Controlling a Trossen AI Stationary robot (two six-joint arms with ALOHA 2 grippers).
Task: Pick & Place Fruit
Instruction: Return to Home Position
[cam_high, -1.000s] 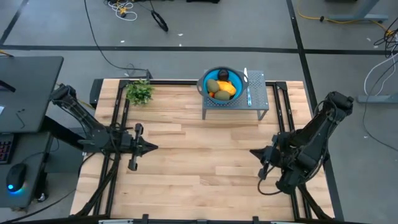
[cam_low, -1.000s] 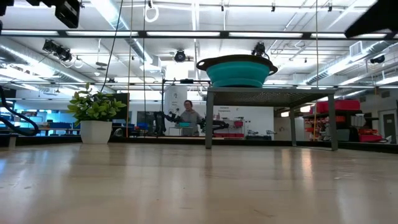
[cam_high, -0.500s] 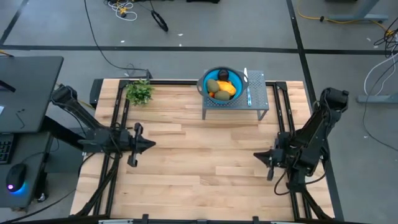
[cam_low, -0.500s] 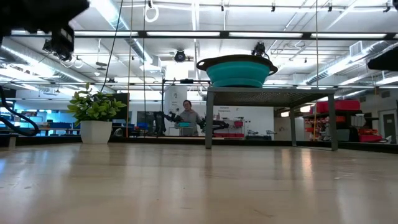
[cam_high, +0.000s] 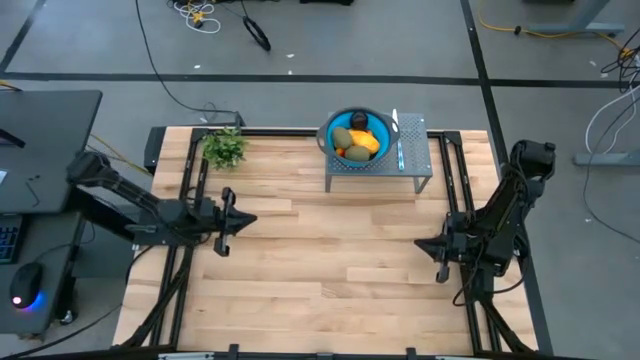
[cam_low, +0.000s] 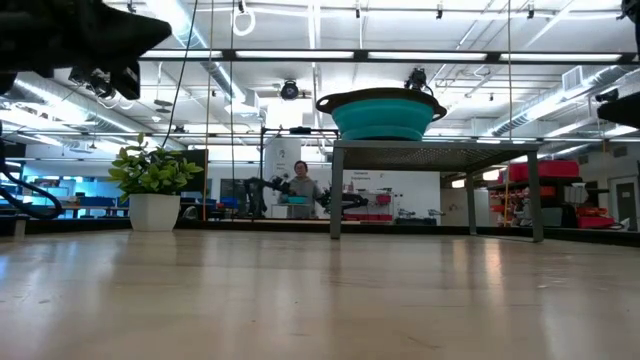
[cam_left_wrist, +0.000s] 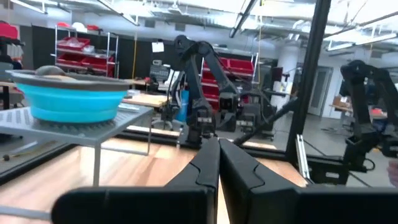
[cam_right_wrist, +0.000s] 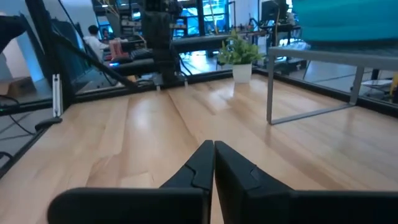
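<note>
The left gripper (cam_high: 243, 220) is clenched on nothing; in the left wrist view its 2 fingers (cam_left_wrist: 205, 168) press flat together with no gap; it hangs above the counter (cam_high: 320, 270) near the left edge, pointing toward the middle. The right gripper (cam_high: 421, 243) is likewise closed and empty; its fingers (cam_right_wrist: 202, 163) meet along 1 line in the right wrist view; it sits over the counter's right edge, pointing inward at the left gripper, the 2 well apart.

Beyond both, at the counter's far edge, a grey mesh stand (cam_high: 412, 152) carries the blue strainer bowl (cam_high: 326, 134); all the fruit (cam_high: 358, 140) lies inside it. The elongated yellow-orange piece (cam_high: 365, 143) lies on the side toward the right arm, its long axis slanted across the bowl; which end leads is too small to tell. 2 olive-green ovals (cam_high: 342, 137) lie beside it, a blackish round (cam_high: 360, 122) at the far rim, a small orange-red piece (cam_high: 340, 152) at the near-left rim. A pale striped strip (cam_high: 397, 140) lies on the stand just beside the bowl; a potted plant (cam_high: 224, 147) stands at the far-left corner. A person (cam_low: 302, 185) shows in the room behind.
</note>
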